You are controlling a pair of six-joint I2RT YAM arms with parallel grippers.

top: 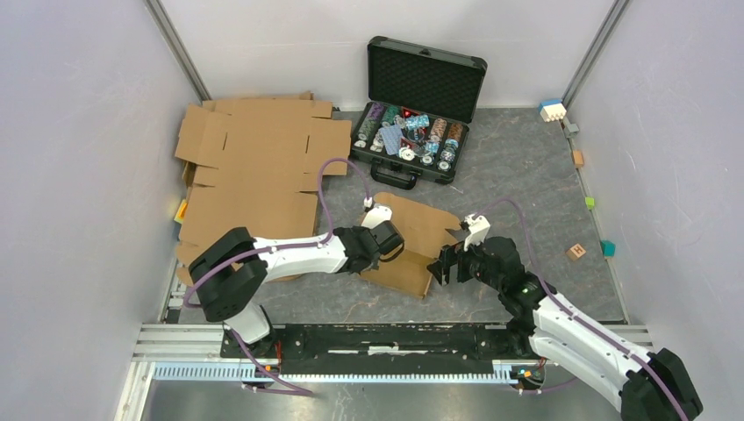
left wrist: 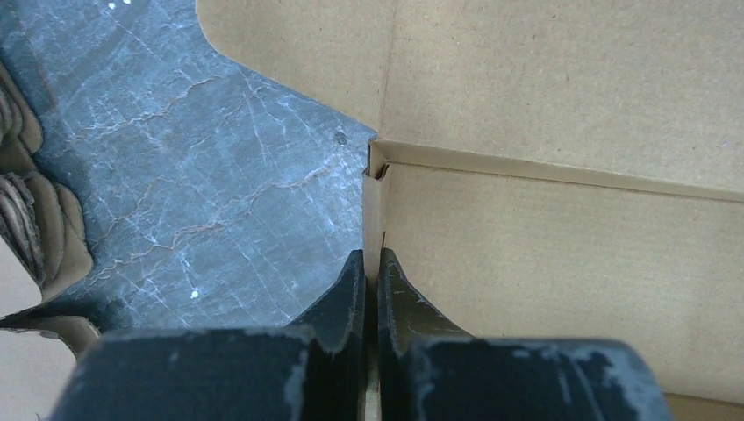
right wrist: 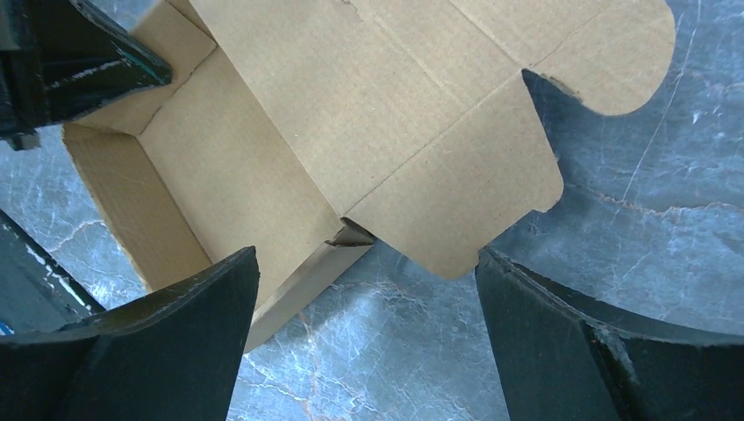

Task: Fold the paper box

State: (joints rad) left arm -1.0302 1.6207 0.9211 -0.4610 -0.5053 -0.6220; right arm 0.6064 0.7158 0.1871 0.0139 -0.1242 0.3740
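The paper box [top: 412, 241] is a small brown cardboard mailer, half raised, in the middle of the mat. My left gripper [top: 395, 241] is shut on its left side wall [left wrist: 373, 210]; the fingers [left wrist: 351, 289] pinch the wall's thin edge. The box's base and back panel fill the right half of the left wrist view [left wrist: 561, 237]. My right gripper [top: 441, 265] is open and empty, hovering just right of the box. In the right wrist view the box [right wrist: 263, 149] lies between and beyond my fingers [right wrist: 202, 307], with a rounded flap [right wrist: 465, 193] sticking out over the mat.
A stack of bigger flat cardboard sheets [top: 254, 167] lies at the back left. An open black case of chips [top: 412, 132] stands behind the box. Small coloured blocks [top: 576, 252] lie along the right wall.
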